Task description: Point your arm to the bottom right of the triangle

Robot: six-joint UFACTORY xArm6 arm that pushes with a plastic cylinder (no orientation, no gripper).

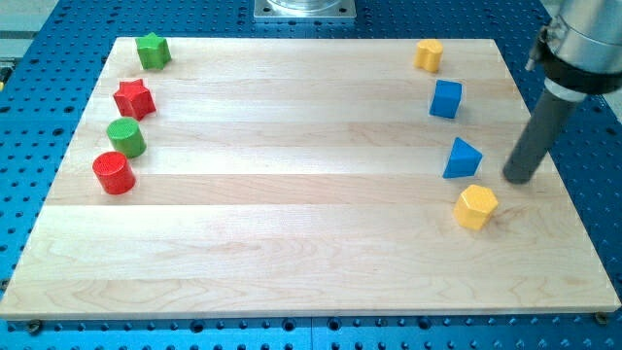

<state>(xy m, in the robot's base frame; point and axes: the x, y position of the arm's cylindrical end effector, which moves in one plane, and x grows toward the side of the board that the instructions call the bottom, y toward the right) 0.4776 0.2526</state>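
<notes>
blue triangle (463,158) near the board's (292,224) right edge, between blue cube (446,99) above and yellow hexagon (475,207) below. my tip (519,179) just right, slightly lower, apart. bare rod, nothing grasped.

Blue triangle (463,158), blue cube (446,99); yellow hexagons (475,207) (429,55); red/green blocks, view's left; pale wood board (292,224).
</notes>
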